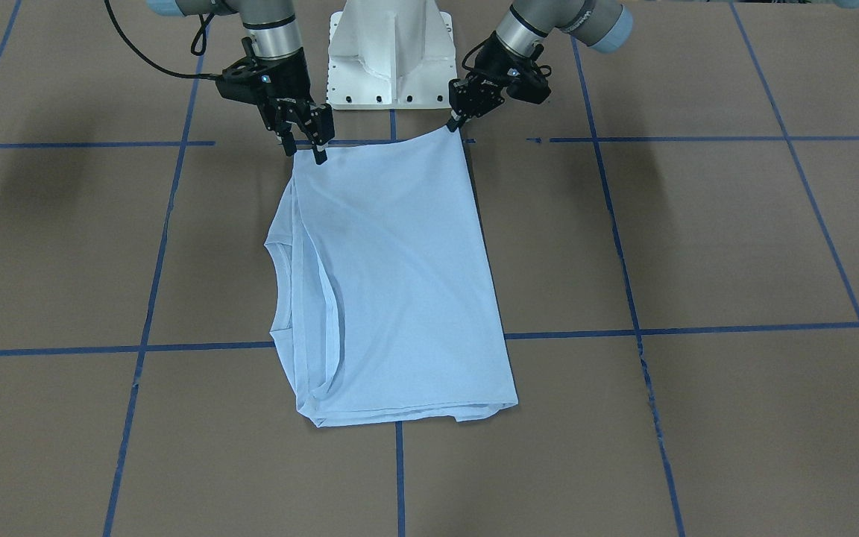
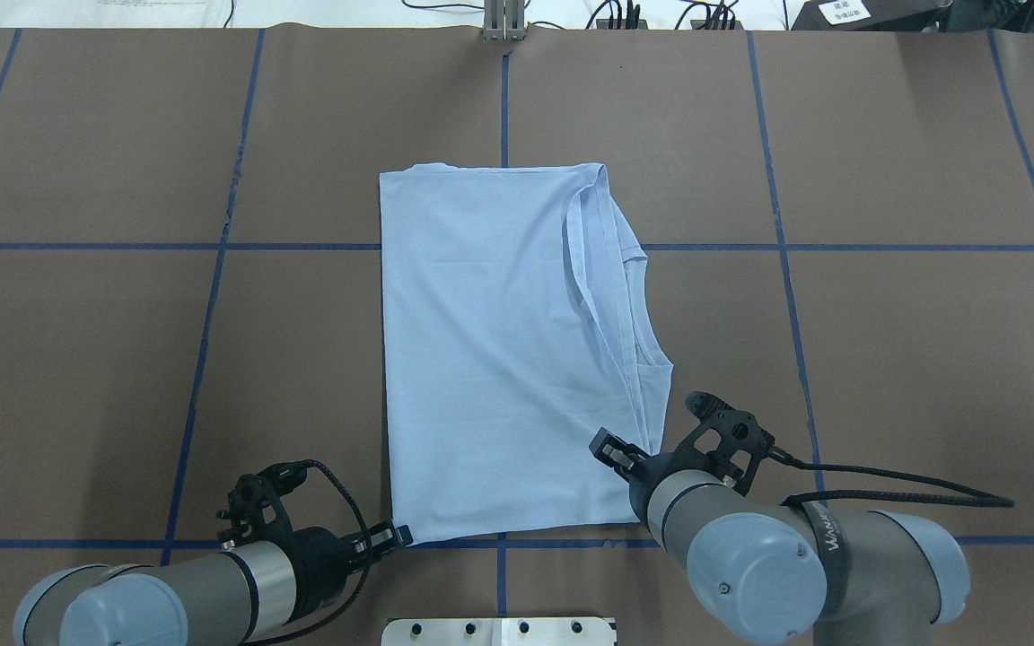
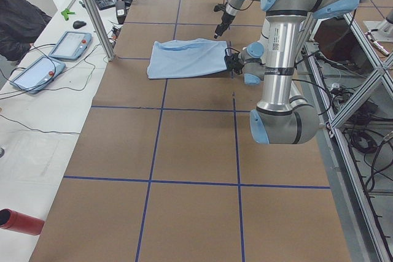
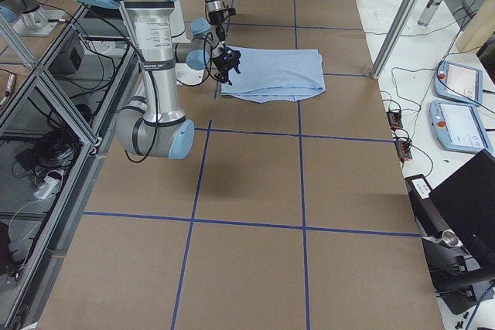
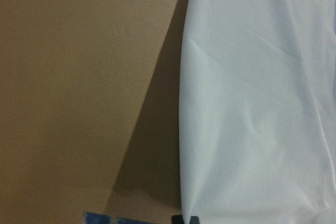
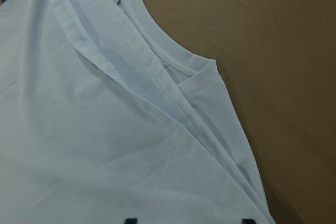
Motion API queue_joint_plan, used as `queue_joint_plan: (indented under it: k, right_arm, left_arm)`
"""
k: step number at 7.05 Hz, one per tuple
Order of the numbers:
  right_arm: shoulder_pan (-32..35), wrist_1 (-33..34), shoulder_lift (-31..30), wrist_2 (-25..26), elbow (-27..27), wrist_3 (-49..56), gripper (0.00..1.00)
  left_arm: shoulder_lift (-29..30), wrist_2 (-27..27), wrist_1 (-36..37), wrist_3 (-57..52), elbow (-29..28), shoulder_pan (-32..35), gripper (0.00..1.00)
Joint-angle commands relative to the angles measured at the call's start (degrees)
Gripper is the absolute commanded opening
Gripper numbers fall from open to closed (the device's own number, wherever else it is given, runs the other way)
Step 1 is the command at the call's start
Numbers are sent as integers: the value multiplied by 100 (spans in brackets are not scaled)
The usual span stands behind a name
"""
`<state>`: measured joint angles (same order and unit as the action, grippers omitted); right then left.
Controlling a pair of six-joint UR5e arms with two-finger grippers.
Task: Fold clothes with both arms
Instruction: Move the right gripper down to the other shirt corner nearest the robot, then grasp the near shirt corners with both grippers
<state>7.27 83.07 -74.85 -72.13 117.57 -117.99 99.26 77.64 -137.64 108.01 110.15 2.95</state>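
Shirt: the light blue shirt [image 1: 400, 283] lies in the middle of the front-facing frame. It is folded into a rough rectangle and lies flat on the brown table [image 1: 698, 239], except along its top edge.
Collar: the round collar [image 6: 163, 45] lies open on the left side of the front-facing frame. A hemmed fold of cloth is laid just beside it.
Tape: blue tape lines [image 1: 698, 328] mark out squares on the table. One runs under the lower part of the shirt.
Left pincer: the left gripper [image 1: 453, 123] sits in the upper middle of the front-facing frame, right of the white base [image 1: 391, 52]. Its fingers look pressed together on the shirt's top right corner, and that corner is pulled up into a small peak.
Right pincer: the right gripper [image 1: 303, 148] sits left of the base, at the shirt's top left corner. Its fingers stand apart, with cloth showing between the two tips in its wrist view. I cannot tell whether they touch the cloth.
Arms: both arms reach down from the top of the frame, one on each side of the base.
Side bench: in the left-end view, two tablets [image 3: 70, 44] lie at the upper left of the frame, and a red cylinder [image 3: 18, 221] lies at the lower left.
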Motion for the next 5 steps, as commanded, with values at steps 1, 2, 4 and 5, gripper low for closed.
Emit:
queue_joint_plan:
  k: [1,2,4,5]
  right_arm:
    - [-59,78,6,111,-270,21,73]
    - [-85,78,15,303,-383,56,73]
    - [-94,78,23,357,-472,74,72]
    - [-112,78,23,366,-524,65,69]
  left_arm:
    - [5,-3,0,1,-2,-5,0]
    - [5,-3,0,10,7,-5,0]
    - [-3,-3,-9,19,7,-5,0]
    - [-3,-3,-9,27,7,-5,0]
